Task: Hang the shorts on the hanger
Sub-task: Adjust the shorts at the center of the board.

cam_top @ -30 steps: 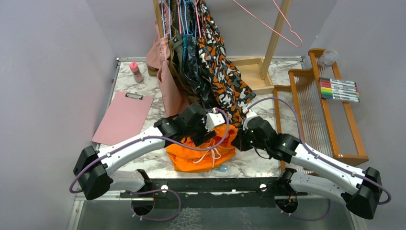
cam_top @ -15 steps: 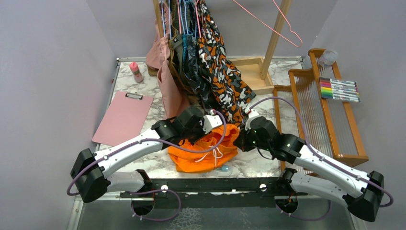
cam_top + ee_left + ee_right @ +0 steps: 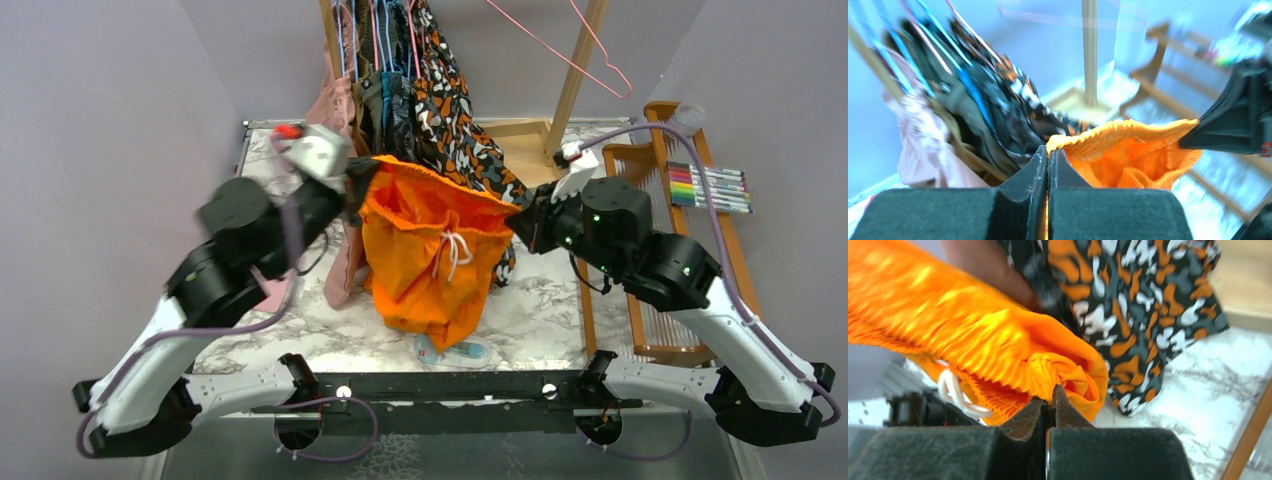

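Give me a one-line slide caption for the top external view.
Left gripper and right gripper pinch the shorts at opposite waistband ends, holding them spread above the marble table.

Plain grey walls [image 3: 100, 120] enclose a white marble tabletop [image 3: 540, 312] with a wooden rack [image 3: 712, 232] at right

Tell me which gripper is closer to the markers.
Right. The right gripper grips the shorts at the waistband end toward the markers; the left gripper pinches the far end.

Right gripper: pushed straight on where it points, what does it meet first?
The shorts: the right gripper is shut on them, so bunched orange fabric lies straight ahead. Behind that, probably the patterned garment; depth unclear.
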You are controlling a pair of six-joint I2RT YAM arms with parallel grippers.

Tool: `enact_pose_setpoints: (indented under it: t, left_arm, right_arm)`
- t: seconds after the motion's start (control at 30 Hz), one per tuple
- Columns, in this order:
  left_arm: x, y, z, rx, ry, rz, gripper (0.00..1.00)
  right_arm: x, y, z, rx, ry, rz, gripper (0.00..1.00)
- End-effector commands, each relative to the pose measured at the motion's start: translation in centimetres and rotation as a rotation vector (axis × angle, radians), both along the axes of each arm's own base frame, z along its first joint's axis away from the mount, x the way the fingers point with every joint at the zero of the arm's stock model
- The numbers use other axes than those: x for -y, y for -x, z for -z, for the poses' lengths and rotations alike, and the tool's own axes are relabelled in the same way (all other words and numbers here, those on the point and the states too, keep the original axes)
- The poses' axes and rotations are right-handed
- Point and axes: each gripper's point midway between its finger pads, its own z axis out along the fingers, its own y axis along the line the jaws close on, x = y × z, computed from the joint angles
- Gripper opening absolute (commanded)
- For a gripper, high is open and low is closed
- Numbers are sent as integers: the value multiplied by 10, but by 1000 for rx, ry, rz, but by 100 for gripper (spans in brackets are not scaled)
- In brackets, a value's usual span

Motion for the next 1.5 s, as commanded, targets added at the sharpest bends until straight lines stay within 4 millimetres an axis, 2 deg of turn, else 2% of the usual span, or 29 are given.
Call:
enact_pose_setpoints:
  t: [0.0,0.1,0.17,0.23,0.3,0.37,0.4,0.43,0.5,0.63,0.73,0.8,0.87,0.97,1.1,1.23,1.3,1.43,1.47]
  left_arm:
    - [-57,15,-50,63,202,-149,0]
    - [-64,15,-46,70,212,-173,0]
    - [-63,17,-55,90,218,-162,0]
    - [-62,19,-84,136,236,-138,0]
    - [-57,22,-119,189,259,-100,0]
    - [-53,28,-145,229,286,-59,0]
    - [-50,28,-149,234,286,-44,0]
    - [-45,27,-144,225,280,-34,0]
    - [-33,20,-114,173,235,-22,0]
    - [-4,2,-4,-23,132,-26,0]
    - [14,-1,78,-189,106,-18,0]
    - [25,2,120,-283,103,1,0]
    - [33,2,152,-360,101,4,0]
    - [43,1,183,-436,94,-3,0]
    - [54,-5,222,-522,53,-28,0]
    - [52,-9,253,-584,27,-92,0]
    - [53,-6,258,-608,29,-89,14]
    - [49,9,263,-663,50,-67,63]
    - [46,12,266,-680,57,-72,70]
  right_arm:
    - [45,-15,-5,37,168,188,1]
    - [38,-19,-4,35,156,188,1]
    - [29,-23,-18,60,125,164,1]
    - [17,-27,-54,118,75,127,1]
    - [10,-26,-108,201,-20,88,1]
    - [4,-18,-150,262,-116,34,1]
    - [1,-13,-161,275,-154,11,1]
    - [-2,-11,-161,270,-176,-8,1]
    - [-11,-7,-135,219,-189,-35,1]
    - [-11,-3,-46,74,-174,2,1]
    - [-12,7,22,-66,-169,24,1]
    - [-13,15,59,-148,-184,31,1]
    - [-17,23,87,-217,-202,27,1]
    - [-21,28,115,-298,-229,48,1]
    - [-24,27,136,-341,-261,80,1]
    - [-23,25,153,-371,-258,121,1]
    - [-24,25,158,-384,-256,128,1]
    - [-25,25,169,-405,-257,140,1]
    - [-25,25,170,-407,-257,142,1]
